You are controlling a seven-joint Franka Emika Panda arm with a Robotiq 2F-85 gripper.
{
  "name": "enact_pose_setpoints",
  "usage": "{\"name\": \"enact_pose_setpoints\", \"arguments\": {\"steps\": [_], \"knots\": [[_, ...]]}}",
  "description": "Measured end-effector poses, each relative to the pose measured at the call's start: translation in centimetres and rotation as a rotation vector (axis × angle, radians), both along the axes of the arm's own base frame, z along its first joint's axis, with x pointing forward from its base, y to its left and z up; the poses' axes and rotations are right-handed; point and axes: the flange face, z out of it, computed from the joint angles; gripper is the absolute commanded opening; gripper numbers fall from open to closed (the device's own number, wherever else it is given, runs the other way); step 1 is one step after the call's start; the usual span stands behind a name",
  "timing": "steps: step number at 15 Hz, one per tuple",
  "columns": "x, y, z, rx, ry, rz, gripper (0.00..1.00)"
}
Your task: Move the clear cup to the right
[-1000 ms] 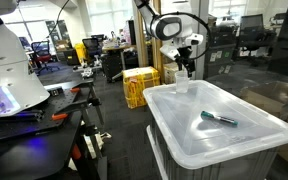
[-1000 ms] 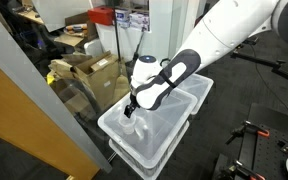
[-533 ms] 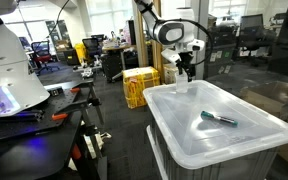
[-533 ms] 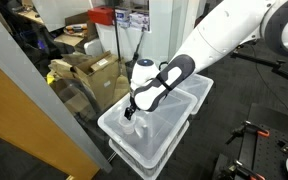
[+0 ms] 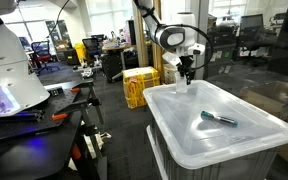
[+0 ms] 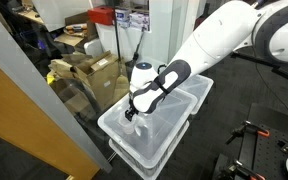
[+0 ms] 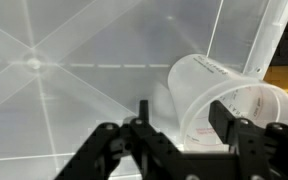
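The clear cup [image 7: 212, 95] is a translucent whitish cup standing on the white bin lid [image 7: 54, 90], with its open rim toward the wrist camera. My gripper [image 7: 183, 118] straddles the cup's near wall. One fingertip [image 7: 224, 115] is inside the rim and the other [image 7: 142, 115] is outside to the left, with a wide gap between them. In both exterior views the gripper [image 5: 187, 78] [image 6: 131, 113] is low over one end of the lid. The cup is hard to make out there.
A dark teal-tipped marker [image 5: 219, 118] lies on the lid [image 5: 234, 135] toward the near side. The lid tops a stacked white bin [image 6: 159, 135]. Yellow crates [image 5: 139, 85] stand on the floor beyond, and cardboard boxes [image 6: 89, 75] beside a glass partition.
The gripper has come down a little toward the lid at the cup's corner. The marker has not moved.
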Motion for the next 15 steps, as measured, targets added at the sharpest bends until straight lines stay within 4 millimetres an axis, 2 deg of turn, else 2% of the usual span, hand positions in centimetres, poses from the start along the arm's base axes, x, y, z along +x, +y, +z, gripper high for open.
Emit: {"name": "enact_pose_setpoints", "arguments": {"steps": [4, 5, 15], "knots": [[0.3, 0.1, 0.0, 0.001, -0.006, -0.001, 0.05], [0.5, 0.1, 0.0, 0.002, -0.009, -0.001, 0.01], [1.2, 0.3, 0.9, 0.002, -0.026, -0.001, 0.01]]}}
